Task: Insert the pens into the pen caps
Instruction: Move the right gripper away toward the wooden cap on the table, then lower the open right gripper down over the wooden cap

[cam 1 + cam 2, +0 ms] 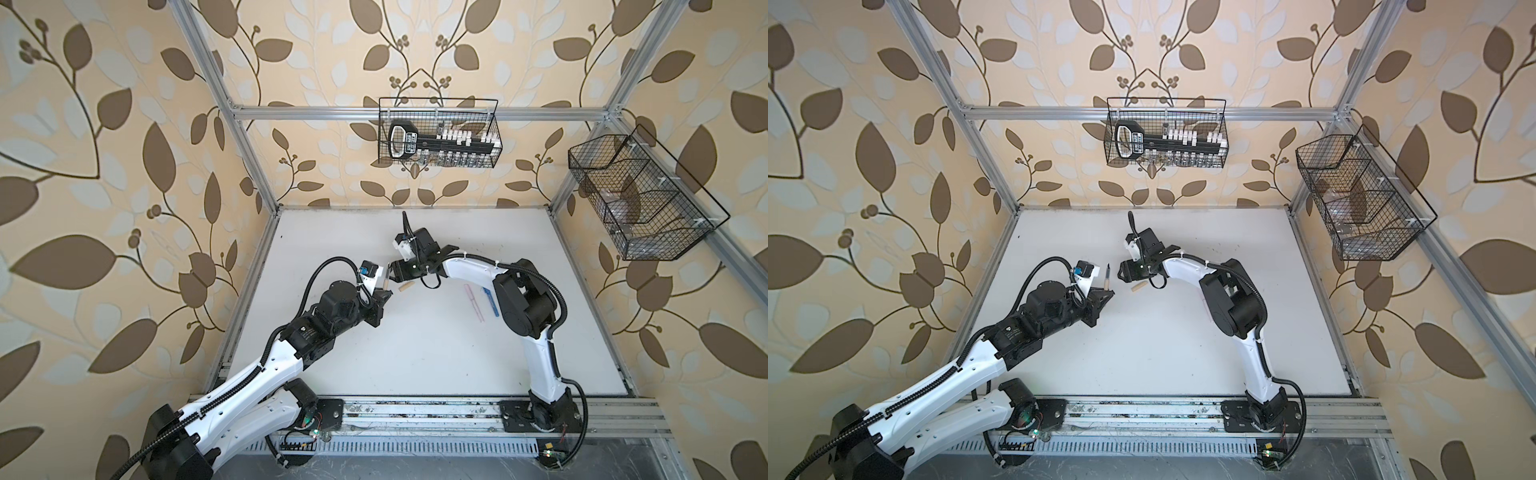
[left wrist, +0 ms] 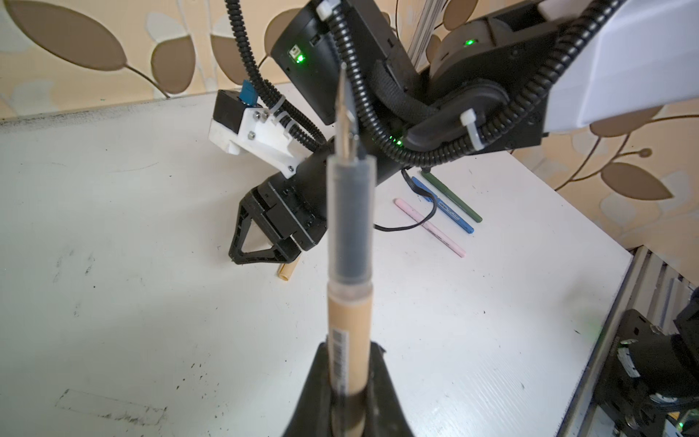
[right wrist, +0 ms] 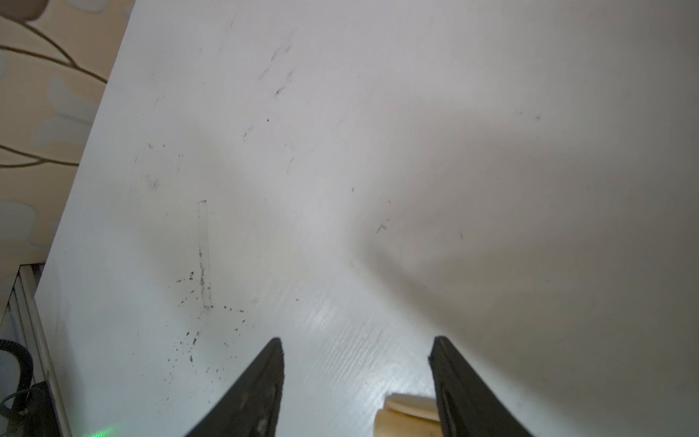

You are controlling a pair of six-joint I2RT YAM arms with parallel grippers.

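The left tool (image 2: 346, 363) is gripping the tan pen (image 2: 350, 310) by its barrel, tip pointing up. The right tool (image 3: 357, 348) is standing open over the tan cap (image 3: 408, 416), which is lying on the surface (image 1: 415, 353). The pink pen (image 2: 429, 227), blue pen (image 2: 446, 212) and green pen (image 2: 454, 196) are lying side by side farther right.

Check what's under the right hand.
The tan cap lies on the white table, between the fingers of the open right hand. One finger covers part of it, so contact can't be told. In the left wrist view the hand hides most of it.
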